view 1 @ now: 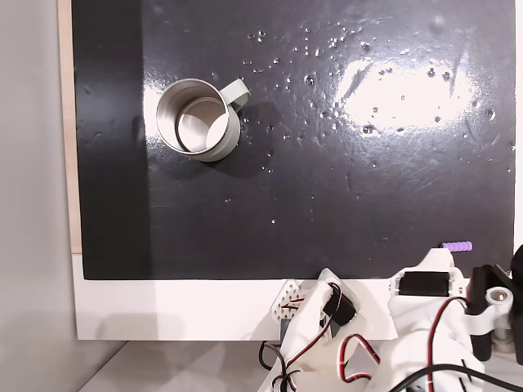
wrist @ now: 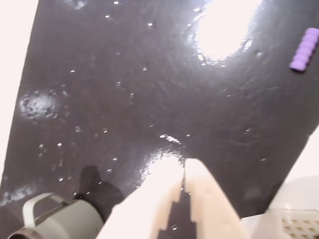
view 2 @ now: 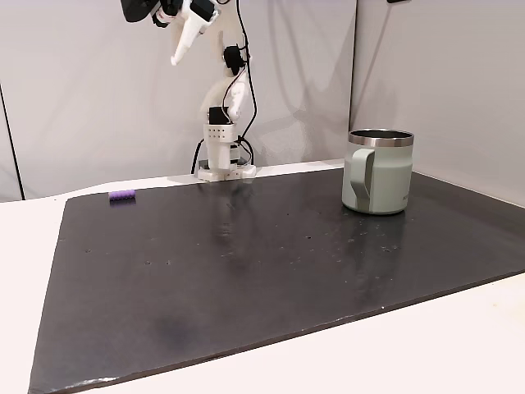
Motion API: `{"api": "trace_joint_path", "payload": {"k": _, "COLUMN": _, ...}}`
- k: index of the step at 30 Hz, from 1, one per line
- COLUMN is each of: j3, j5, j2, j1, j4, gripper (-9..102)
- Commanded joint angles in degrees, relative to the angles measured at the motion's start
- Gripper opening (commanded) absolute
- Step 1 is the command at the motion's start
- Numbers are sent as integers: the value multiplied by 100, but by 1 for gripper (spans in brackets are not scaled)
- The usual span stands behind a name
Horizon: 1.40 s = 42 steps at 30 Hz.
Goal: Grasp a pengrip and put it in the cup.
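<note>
The pengrip [view 1: 458,245] is a small purple ribbed tube lying on the black mat near its edge, close to the arm's base; it also shows in another fixed view [view 2: 122,194] and at the top right of the wrist view [wrist: 305,49]. The cup [view 1: 198,119] is a pale green mug with a steel rim, standing upright and far from the pengrip [view 2: 379,171]; part of it shows at the wrist view's bottom left [wrist: 55,219]. My gripper [view 2: 177,56] hangs high above the table, well clear of both. Its pale fingers meet at the tips [wrist: 182,168], holding nothing.
A black mat [view 1: 327,188] covers most of the white table [view 2: 459,345]. The arm's white base [view 2: 220,160] with its cables stands at the mat's edge. A grey wall [view 2: 82,98] rises behind it.
</note>
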Motion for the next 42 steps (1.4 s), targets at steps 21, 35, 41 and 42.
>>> {"api": "trace_joint_path", "payload": {"k": 21, "j3": -1538, "j5": -2197, "j2": -3190, "j1": 2057, "j4": 9, "gripper": 2}}
{"api": "trace_joint_path", "payload": {"k": 35, "j3": -1494, "j5": -3278, "j2": -4641, "j1": 2760, "j4": -378, "gripper": 24}}
{"api": "trace_joint_path", "payload": {"k": 41, "j3": -1143, "j5": -3261, "j2": -5027, "j1": 2716, "j4": -563, "gripper": 24}}
{"api": "trace_joint_path", "payload": {"k": 42, "j3": -1055, "j5": -3252, "j2": -5080, "j1": 2698, "j4": -642, "gripper": 24}}
